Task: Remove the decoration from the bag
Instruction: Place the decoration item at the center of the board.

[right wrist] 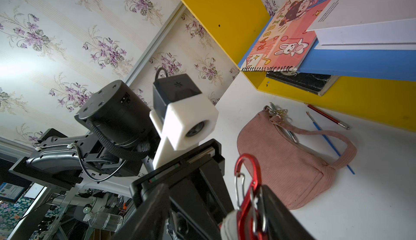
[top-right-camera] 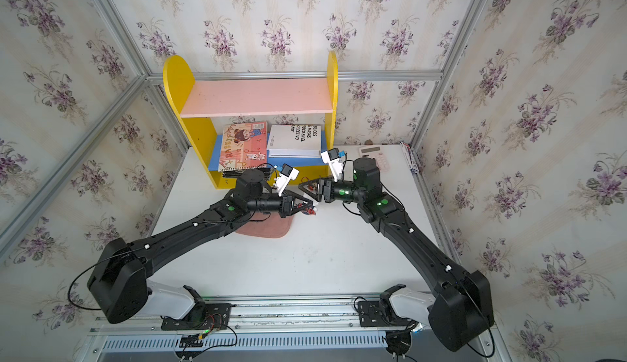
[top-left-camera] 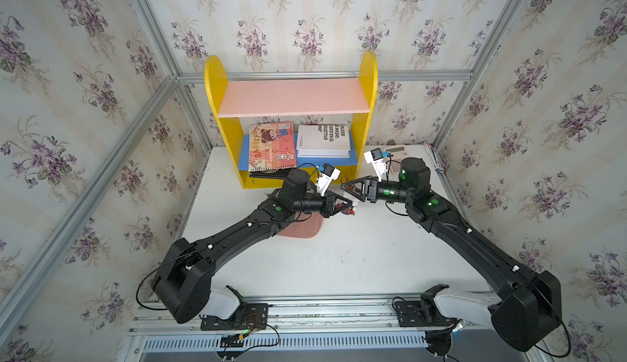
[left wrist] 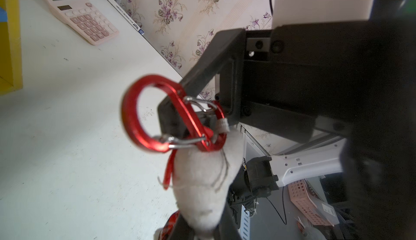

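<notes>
Decoration (left wrist: 202, 178) clamped in left fingers (top-left-camera: 342, 204), right fingers (left wrist: 209, 65) open around its carabiner (left wrist: 129, 115); bag (right wrist: 281, 160) lies beside shelf (right wrist: 225, 14).

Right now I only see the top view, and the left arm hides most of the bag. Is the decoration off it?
Observer: Yes. The decoration is free: in the right wrist view its red clip is threaded through nothing of the bag.
Operator: Who holds it?
Observer: The left pincer is shut on its plush body.
Operator: And the right one?
Observer: The right pincer is open, jaws wide on either side of the clip.
</notes>
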Controlling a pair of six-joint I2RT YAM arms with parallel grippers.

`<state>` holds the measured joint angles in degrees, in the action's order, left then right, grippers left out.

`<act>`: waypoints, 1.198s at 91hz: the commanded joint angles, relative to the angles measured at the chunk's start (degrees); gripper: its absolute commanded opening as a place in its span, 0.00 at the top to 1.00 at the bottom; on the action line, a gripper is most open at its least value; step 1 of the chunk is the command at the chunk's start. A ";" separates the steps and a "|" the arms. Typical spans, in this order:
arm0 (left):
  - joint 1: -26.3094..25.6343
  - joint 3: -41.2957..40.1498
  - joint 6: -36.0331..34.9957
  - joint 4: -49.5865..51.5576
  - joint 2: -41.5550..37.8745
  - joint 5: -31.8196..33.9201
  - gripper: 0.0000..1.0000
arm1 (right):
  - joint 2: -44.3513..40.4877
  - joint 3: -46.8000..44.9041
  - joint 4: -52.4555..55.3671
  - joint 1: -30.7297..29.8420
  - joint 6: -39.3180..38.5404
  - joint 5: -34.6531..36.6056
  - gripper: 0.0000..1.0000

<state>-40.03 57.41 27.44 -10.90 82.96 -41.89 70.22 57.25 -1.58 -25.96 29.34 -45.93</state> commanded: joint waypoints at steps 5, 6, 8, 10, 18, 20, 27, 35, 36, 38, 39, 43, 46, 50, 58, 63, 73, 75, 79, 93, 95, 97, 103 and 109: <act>0.00 -1.08 -0.64 -0.52 0.77 0.71 1.00 | 0.04 1.13 1.72 0.49 -0.67 2.39 0.16; -0.02 -1.25 -0.46 -0.61 0.79 0.78 1.00 | 0.02 1.12 1.79 0.57 -0.68 2.59 0.15; -0.15 -1.53 -0.06 -0.79 0.86 1.03 1.00 | 0.19 1.20 1.83 0.73 -0.69 2.95 0.13; -0.31 -1.78 0.26 -0.97 0.95 1.20 1.00 | 0.25 1.26 1.80 0.82 -0.62 3.19 0.12; -1.38 -2.80 1.55 -1.99 1.39 2.28 1.00 | 0.15 1.20 0.81 1.15 0.21 4.24 0.10; -1.68 -3.04 2.09 -2.45 1.59 2.50 1.00 | 0.11 1.19 0.67 1.27 0.46 4.66 0.10; -2.62 -3.52 4.02 -4.16 3.03 3.76 1.00 | 0.23 0.92 0.62 2.12 1.09 6.34 0.10; -3.89 -3.00 6.50 -4.31 6.60 6.47 1.00 | 0.36 0.04 0.47 4.19 2.42 7.80 0.10; -4.03 -2.96 6.93 -4.27 7.13 7.04 1.00 | 0.32 -0.13 0.37 4.48 2.67 7.88 0.10; -4.23 -2.75 7.80 -4.19 8.47 8.04 1.00 | 0.17 -0.57 -0.10 5.03 3.29 8.08 0.10; -4.34 -2.66 8.38 -4.21 9.21 8.44 1.00 | 0.14 -0.83 -0.36 5.25 3.54 8.11 0.10; -4.78 -1.57 9.90 -3.67 12.45 9.81 1.00 | -0.05 -1.73 -1.36 6.07 4.55 8.41 0.10; -5.13 -0.10 10.92 -2.81 15.08 10.68 1.00 | -0.03 -2.27 -1.82 6.50 5.06 8.71 0.10; -5.39 2.10 12.16 -1.98 18.70 11.57 1.00 | 0.20 -2.83 -2.07 6.97 5.40 9.03 0.11; -5.67 7.35 13.02 0.09 24.43 12.17 1.00 | 0.82 -3.47 -1.99 7.30 5.50 9.06 0.11; -5.67 10.25 12.53 1.82 26.84 13.00 1.00 | 1.00 -4.06 -1.66 7.48 5.24 9.31 0.12; -5.38 13.51 11.17 5.87 29.62 15.43 1.00 | 0.26 -5.97 -1.49 8.07 4.94 9.84 0.13; -5.27 13.74 11.26 6.12 30.09 15.41 1.00 | -0.08 -6.46 -1.51 8.21 4.94 10.28 0.13; -5.09 14.33 12.03 6.77 31.09 15.04 1.00 | -0.94 -7.43 -1.88 8.51 4.81 11.25 0.13; -5.06 15.30 15.48 6.63 33.15 12.45 0.94 | -1.04 -8.88 -2.99 9.47 5.16 12.10 0.13; -5.06 15.39 15.76 7.02 33.28 12.40 0.93 | -0.87 -8.95 -3.12 9.51 5.23 12.14 0.13; -5.06 15.31 15.97 7.20 33.31 12.35 0.91 | -0.69 -9.06 -3.30 9.58 5.34 12.15 0.13; -4.98 14.33 16.96 7.33 32.49 13.26 0.82 | -0.46 -9.30 -3.72 9.68 5.41 12.23 0.13; -4.82 13.81 16.63 8.19 30.96 14.61 0.70 | -0.08 -9.44 -3.80 9.77 5.18 12.42 0.13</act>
<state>-45.08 71.77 42.63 -3.99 115.85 -28.36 69.69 47.94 -3.22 -16.32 34.52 -34.11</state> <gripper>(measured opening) 0.221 0.864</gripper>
